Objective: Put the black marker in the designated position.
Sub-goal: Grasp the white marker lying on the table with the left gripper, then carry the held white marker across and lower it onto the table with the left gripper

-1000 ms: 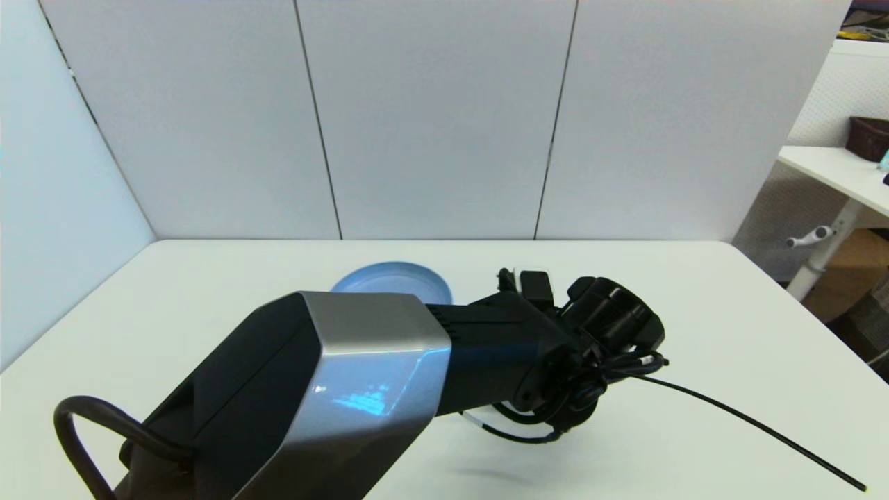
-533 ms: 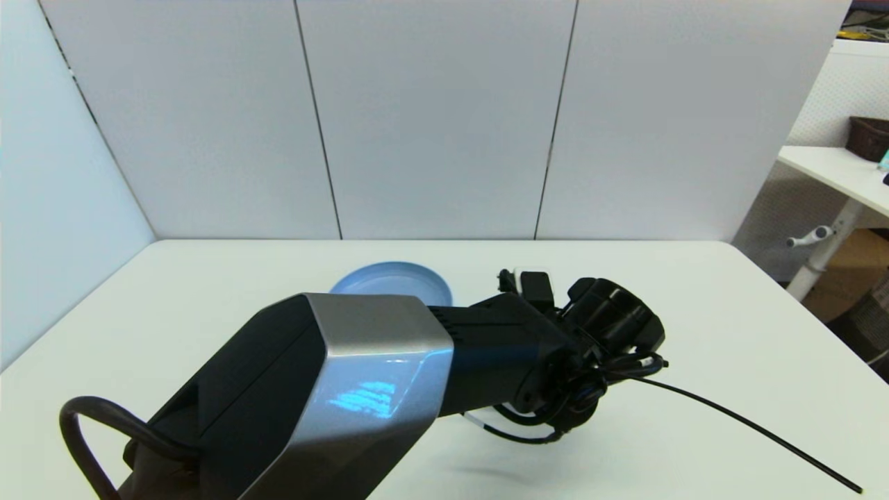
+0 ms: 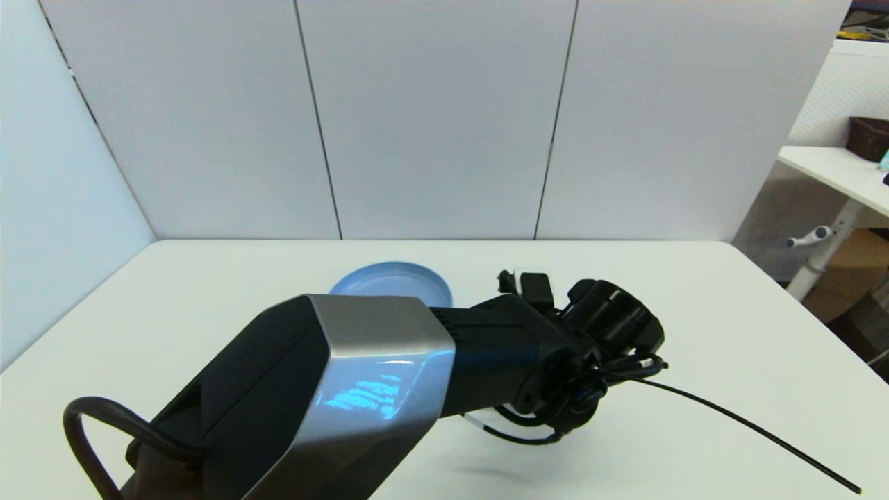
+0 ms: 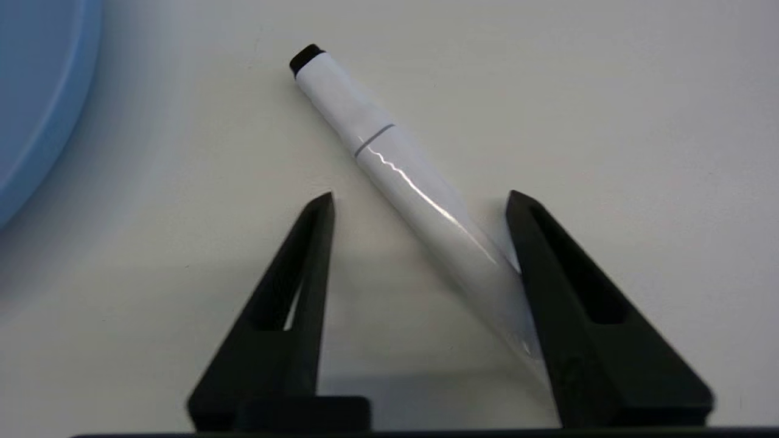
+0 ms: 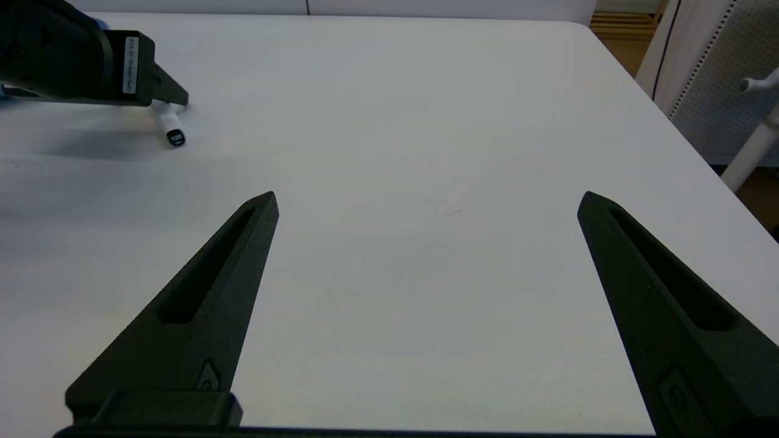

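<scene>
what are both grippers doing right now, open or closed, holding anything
Left gripper: open, straddling the black marker lying on the table, not clamped on it.
Right gripper: open, empty, away from the marker.

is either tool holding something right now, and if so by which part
Nothing is held. The left tool is open around the black marker lying on the table; the right tool is open.

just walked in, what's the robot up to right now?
The left tool is low over the white table, open, its fingers either side of the black marker, which lies flat on the tabletop beside the blue plate. One finger looks to touch the barrel; nothing is gripped. The right tool sits open off to the side, idle.
</scene>
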Tool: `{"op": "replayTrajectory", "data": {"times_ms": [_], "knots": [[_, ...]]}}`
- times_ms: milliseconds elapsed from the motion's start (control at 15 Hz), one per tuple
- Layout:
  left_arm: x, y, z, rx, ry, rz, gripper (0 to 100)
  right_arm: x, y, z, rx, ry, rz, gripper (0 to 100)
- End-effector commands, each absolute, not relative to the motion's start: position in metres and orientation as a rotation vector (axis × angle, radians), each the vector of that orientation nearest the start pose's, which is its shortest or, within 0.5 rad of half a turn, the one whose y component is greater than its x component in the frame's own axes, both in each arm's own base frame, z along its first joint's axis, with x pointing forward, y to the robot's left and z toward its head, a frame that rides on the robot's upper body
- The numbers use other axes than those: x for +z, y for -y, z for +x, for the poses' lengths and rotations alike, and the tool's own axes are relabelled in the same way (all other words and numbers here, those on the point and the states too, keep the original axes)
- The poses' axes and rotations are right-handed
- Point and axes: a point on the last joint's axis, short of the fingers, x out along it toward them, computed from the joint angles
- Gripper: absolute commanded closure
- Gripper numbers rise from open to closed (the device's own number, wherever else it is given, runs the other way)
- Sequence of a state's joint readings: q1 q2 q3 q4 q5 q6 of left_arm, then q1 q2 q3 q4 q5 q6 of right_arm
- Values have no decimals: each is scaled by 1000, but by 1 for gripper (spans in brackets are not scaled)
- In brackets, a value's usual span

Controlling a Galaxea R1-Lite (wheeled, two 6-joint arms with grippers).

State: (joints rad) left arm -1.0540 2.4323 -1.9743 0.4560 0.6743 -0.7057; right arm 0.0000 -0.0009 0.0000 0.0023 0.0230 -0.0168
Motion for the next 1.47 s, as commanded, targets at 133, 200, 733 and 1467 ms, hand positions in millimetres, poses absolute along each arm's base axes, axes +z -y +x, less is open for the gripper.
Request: {"op": "replayTrajectory", "data": {"times_ms": [133, 200, 733, 1467], "knots": [[109, 408, 248, -106, -655, 23, 100, 75, -1, -23, 23, -3, -17, 0], [110, 408, 247, -105, -653, 21, 100, 75, -1, -23, 25, -3, -17, 0], [192, 364, 232, -118, -631, 51, 100, 75, -1, -23, 23, -3, -17, 0], [232, 150, 246, 68, -658, 216, 100, 75, -1, -23, 23, -3, -17, 0]]}}
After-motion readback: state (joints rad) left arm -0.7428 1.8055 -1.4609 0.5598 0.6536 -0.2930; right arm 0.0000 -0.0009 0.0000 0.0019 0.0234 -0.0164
